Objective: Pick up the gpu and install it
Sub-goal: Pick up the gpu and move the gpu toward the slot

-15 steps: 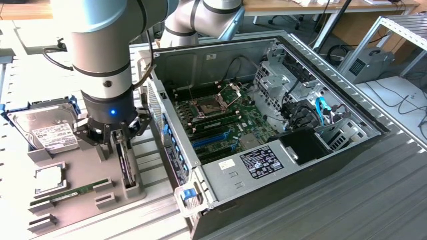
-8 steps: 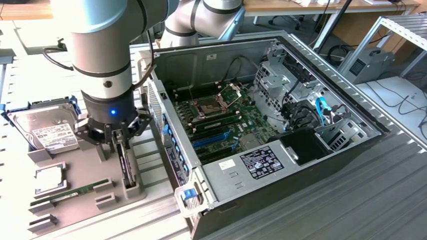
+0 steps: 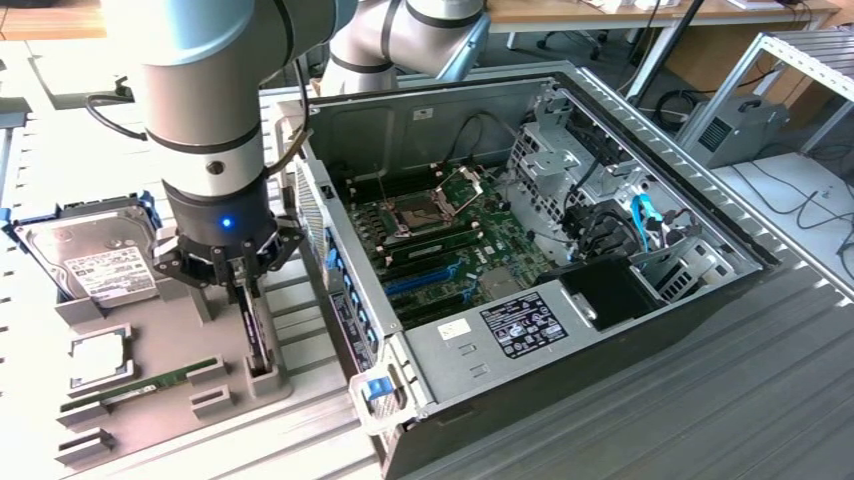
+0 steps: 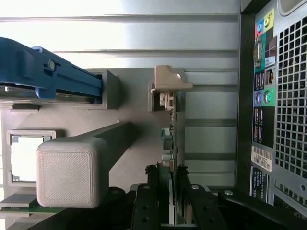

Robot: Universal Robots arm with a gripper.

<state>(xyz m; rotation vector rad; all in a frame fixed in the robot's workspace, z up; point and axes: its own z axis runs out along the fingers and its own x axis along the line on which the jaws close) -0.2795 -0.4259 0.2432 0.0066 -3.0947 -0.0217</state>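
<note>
The gpu (image 3: 255,345) stands on edge in a slot of the grey holder plate (image 3: 160,330), at the exterior view's left beside the open computer case (image 3: 400,345). My gripper (image 3: 244,285) hangs straight down over its top edge. In the wrist view the gpu (image 4: 171,129) shows as a thin green board edge with its silver end bracket at the far end. My gripper (image 4: 168,168) straddles the card, one black finger (image 4: 151,191) on each side, closed on its faces. The card sits in its slot, not lifted.
On the same plate lie a hard drive (image 3: 96,262) in a blue caddy, a processor (image 3: 99,360) and a green memory stick (image 3: 140,385). The case's motherboard (image 3: 447,245) lies exposed, with blue slots. A grey printed post (image 4: 72,170) stands beside the card. The case's rear panel (image 4: 288,96) is near.
</note>
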